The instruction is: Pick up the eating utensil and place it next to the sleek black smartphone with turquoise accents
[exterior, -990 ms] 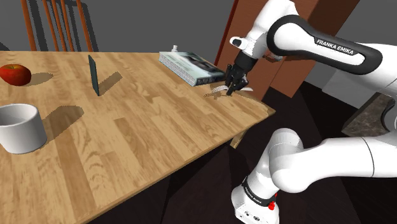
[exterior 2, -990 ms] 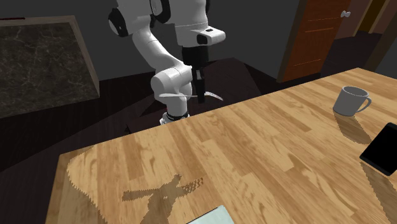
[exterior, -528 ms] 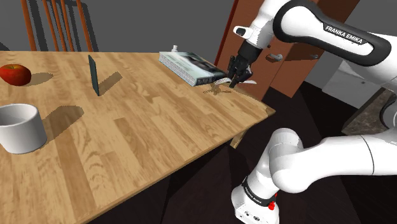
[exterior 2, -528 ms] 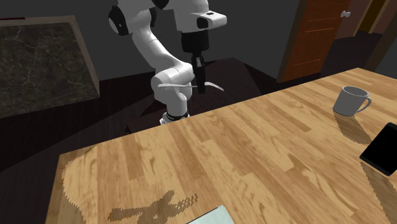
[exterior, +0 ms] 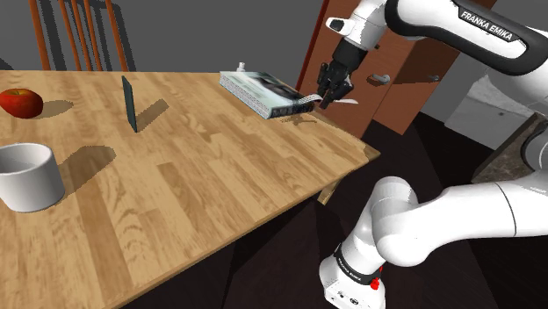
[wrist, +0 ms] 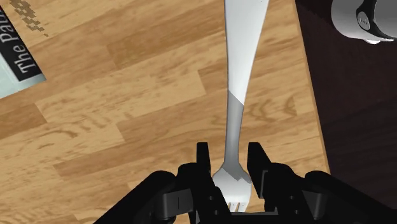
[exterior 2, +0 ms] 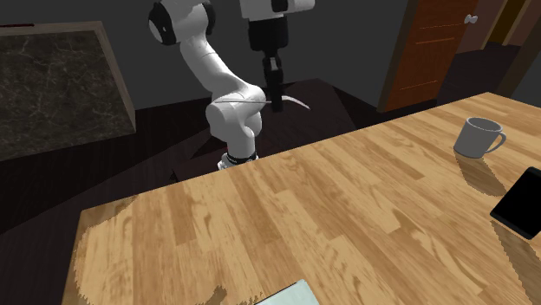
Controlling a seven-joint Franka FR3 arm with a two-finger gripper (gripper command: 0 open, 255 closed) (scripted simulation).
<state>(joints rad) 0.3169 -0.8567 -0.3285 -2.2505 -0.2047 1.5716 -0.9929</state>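
Observation:
A pale grey fork (exterior: 345,101) hangs level in the air over the wooden table's (exterior: 219,184) near corner, and my gripper (exterior: 328,98) is shut on it. In the second exterior view the fork (exterior 2: 234,101) sticks out to both sides of the gripper (exterior 2: 276,106), well above the table (exterior 2: 347,208). In the wrist view the black fingers (wrist: 203,162) clasp the fork (wrist: 244,44) near its tines, with the handle pointing away. The dark smartphone (exterior: 129,104) stands on edge far off towards the shoulder view's left; it is also at the second exterior view's right edge (exterior 2: 524,204).
A book (exterior: 263,90) lies on the table just beside the gripper, its corner in the wrist view (wrist: 19,51). A white mug (exterior: 26,176) (exterior 2: 477,136) and a red apple (exterior: 19,102) stand beyond the phone. A wooden chair (exterior: 83,35) stands behind the table.
The gripper has risen with the fork, from just above the table near the book to well above it. The fork's shadow slid along the table toward the book.

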